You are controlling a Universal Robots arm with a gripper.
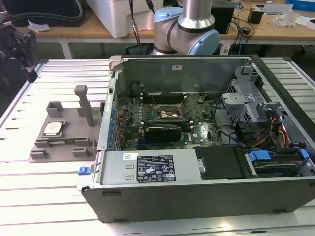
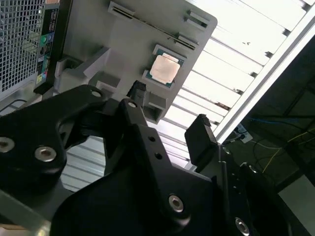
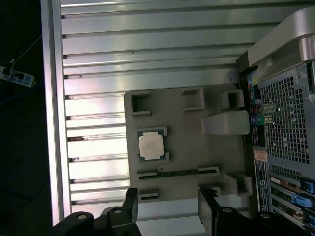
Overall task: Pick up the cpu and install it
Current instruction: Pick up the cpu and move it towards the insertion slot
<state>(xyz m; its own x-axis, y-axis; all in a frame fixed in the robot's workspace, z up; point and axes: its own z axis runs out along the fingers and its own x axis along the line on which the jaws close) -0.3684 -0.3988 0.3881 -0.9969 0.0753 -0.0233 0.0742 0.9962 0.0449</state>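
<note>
On the grey fixture plate (image 3: 197, 152), the cpu (image 3: 150, 146) lies apart from the released, empty tool (image 3: 169, 194), whose off-centre descent could catch the pocket walls (image 3: 153, 131) and tilt the chip.

cpu (image 1: 52, 128) on a tray (image 1: 71, 132), the computer case (image 1: 197, 196) to the exterior view's right

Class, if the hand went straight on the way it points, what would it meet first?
Probably the grey holder plate, near its edge, rather than the cpu itself; the hand hangs open above it, and depth is unclear.
</note>
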